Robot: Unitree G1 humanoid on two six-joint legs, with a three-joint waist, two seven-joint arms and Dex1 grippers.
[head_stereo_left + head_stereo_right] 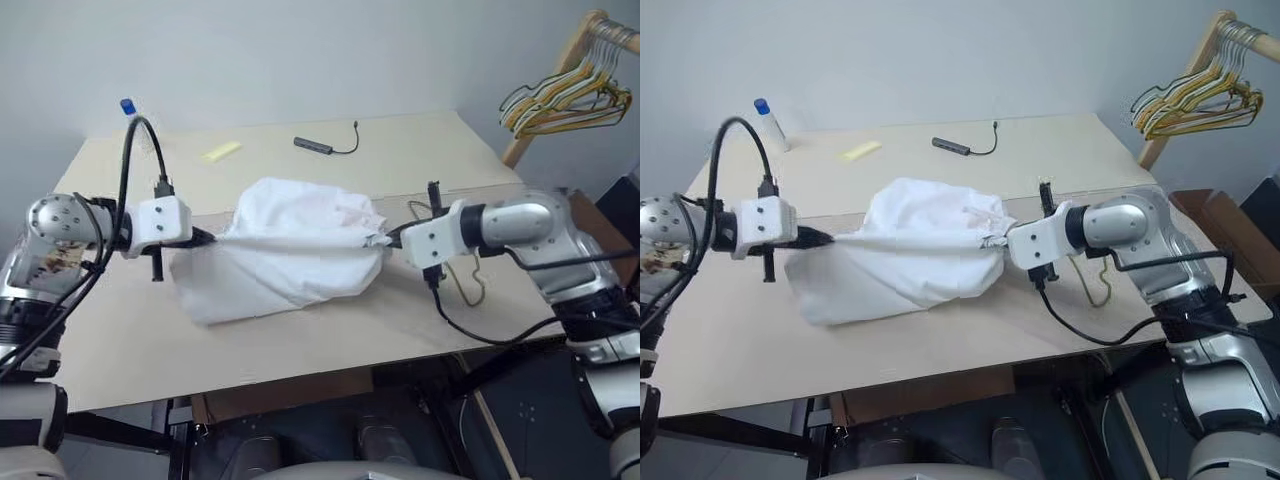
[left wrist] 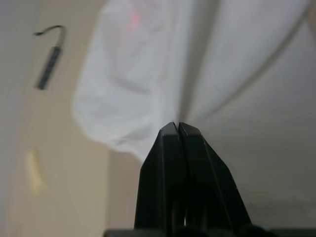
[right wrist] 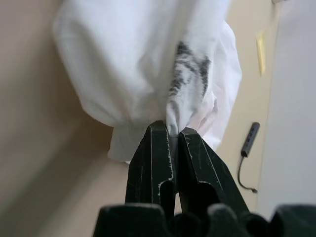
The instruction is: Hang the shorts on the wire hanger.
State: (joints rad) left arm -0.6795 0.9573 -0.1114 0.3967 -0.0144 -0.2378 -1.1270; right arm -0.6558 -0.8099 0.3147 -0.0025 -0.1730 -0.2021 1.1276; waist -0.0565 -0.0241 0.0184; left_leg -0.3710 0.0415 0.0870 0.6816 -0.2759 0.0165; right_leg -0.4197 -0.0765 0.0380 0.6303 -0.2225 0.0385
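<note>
We read no writing anywhere. Our left gripper (image 1: pixel 828 238) and right gripper (image 1: pixel 998 240) each pinch an end of the shorts (image 1: pixel 910 250), stretched between them with the bulk sagging onto the table (image 1: pixel 940 340). The wire hanger (image 1: pixel 1098 285) lies beside our right arm. Behind sit a dark cable adapter (image 1: pixel 952 147), yellow strip (image 1: pixel 861 151), blue-capped bottle (image 1: pixel 769 119); coloured hangers (image 1: pixel 1190 100) hang at right.

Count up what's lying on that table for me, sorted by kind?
Clothing: 1, the shorts
Wire hanger: 1
Glue stick: 1
Yellow slip: 1
Dark adapter with cable: 1
Total: 5
</note>
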